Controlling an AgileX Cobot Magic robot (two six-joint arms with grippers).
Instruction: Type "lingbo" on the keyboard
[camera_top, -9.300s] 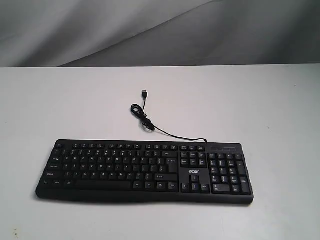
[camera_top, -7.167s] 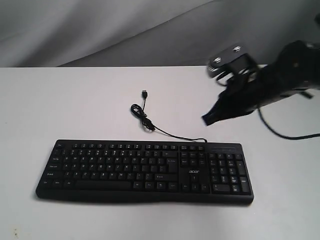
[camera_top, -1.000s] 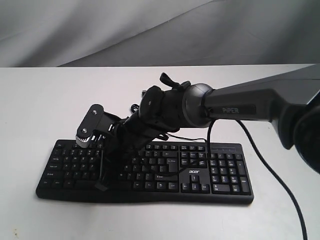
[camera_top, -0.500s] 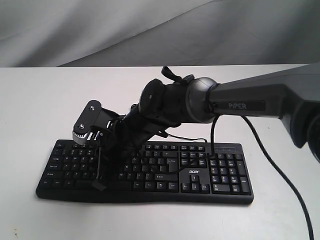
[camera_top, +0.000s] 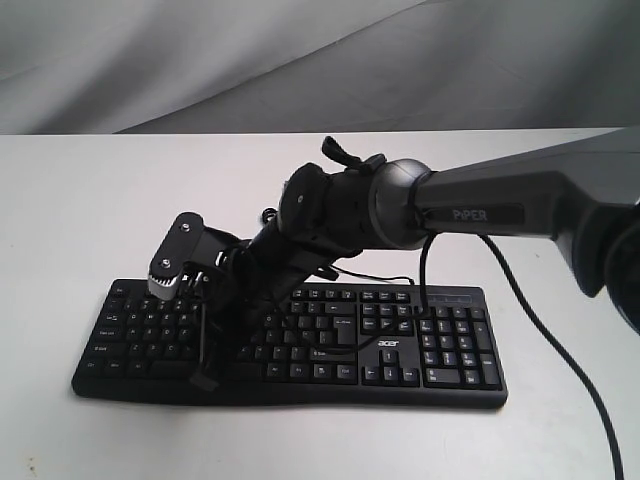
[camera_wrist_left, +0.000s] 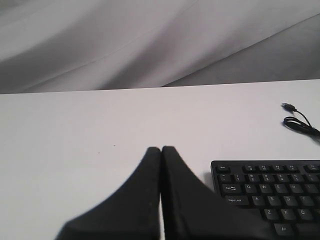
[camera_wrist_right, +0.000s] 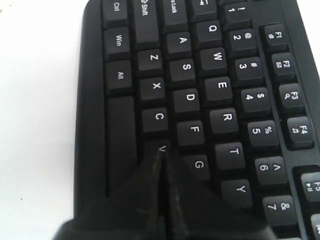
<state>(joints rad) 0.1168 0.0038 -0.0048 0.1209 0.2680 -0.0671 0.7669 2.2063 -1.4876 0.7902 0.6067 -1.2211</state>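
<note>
The keyboard (camera_top: 400, 350) lies flat on the white table (camera_top: 80, 200), long side across my exterior view. It sits exactly where it sat nine seconds back, so the pressing has not shoved it. Its thin cable (camera_top: 385, 279) runs off the back edge. The coil that I could see at the start is now mostly hidden behind the arm.

On the right wrist view the keyboard (camera_wrist_right: 200, 90) fills the picture. My right gripper (camera_wrist_right: 161, 155) has its two fingers pressed flat together with nothing between them. The point rests over the V key (camera_wrist_right: 151, 146), just past C; I cannot tell whether it is actually pushing the key down.

From outside, the right arm (camera_top: 480, 210) reaches across the middle to the left half of the board. The right gripper (camera_top: 206, 380) points steeply down there. Compared with half a second ago, the tip is a little lower and a touch further right, and the wrist has dropped with it.

The left gripper (camera_wrist_left: 161, 150) is likewise closed tight and empty. It hangs above bare table (camera_wrist_left: 75, 130) off the keyboard's (camera_wrist_left: 270, 192) end, apart from it. The cable (camera_wrist_left: 300, 122) with its plug lies beyond. A grey cloth (camera_top: 200, 60) hangs behind the table.
</note>
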